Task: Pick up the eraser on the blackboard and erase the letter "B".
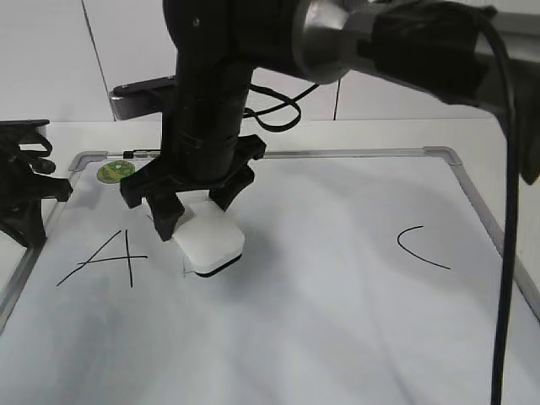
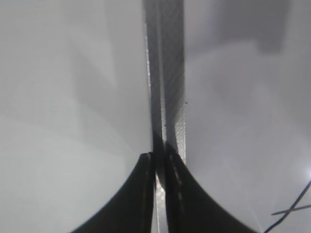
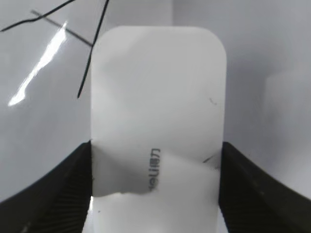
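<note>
The right arm [image 1: 211,93] is a thick glossy black column, joined above to a silver-grey metal collar [image 1: 333,38] and a black-wrapped link. A black cable [image 1: 506,211] hangs down its right side. Its gripper [image 1: 196,211] has black, ribbed, wedge-shaped fingers [image 3: 53,194]. The left gripper [image 1: 21,181] is matte black too.
</note>
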Tool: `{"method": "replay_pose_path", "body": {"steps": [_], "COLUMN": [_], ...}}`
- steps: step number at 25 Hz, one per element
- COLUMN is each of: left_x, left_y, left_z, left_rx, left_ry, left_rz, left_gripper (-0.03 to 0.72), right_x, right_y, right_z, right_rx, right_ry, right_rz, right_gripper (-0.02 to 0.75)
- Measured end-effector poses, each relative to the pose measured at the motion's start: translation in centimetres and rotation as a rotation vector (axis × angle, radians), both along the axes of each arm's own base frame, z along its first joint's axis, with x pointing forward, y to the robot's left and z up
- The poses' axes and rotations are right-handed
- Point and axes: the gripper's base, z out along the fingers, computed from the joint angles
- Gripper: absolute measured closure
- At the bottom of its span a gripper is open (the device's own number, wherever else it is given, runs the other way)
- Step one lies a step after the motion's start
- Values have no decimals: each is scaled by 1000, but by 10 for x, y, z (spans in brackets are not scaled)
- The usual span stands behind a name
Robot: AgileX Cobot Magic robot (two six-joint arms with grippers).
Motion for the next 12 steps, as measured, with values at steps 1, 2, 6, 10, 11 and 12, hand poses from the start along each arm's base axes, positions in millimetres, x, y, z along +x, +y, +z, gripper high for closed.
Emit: {"method": "replay_pose_path", "body": {"steps": [1, 2, 6, 10, 11, 12], "left_x": [0, 0, 0, 0, 0, 0], "left_y": [0, 0, 0, 0, 0, 0], "left_z": [0, 0, 0, 0, 0, 0], "left_rx": [0, 0, 0, 0, 0, 0], "left_ry": [0, 0, 0, 0, 0, 0], "left_rz": [0, 0, 0, 0, 0, 0], "left_gripper": [664, 664, 664, 664, 664, 664], "right_x": [-3, -5, -10, -15, -16, -16], "right_y": [2, 3, 3, 2, 2, 1], "right_z": [-2, -5, -14, -25, -28, -30], "right_rx": [-3, -8, -25, -37, -42, -47], "right_ry": [9, 17, 49, 95, 100, 106], "right_rz": [7, 12, 18, 20, 19, 19], "right_gripper": [170, 170, 170, 170, 170, 170]}}
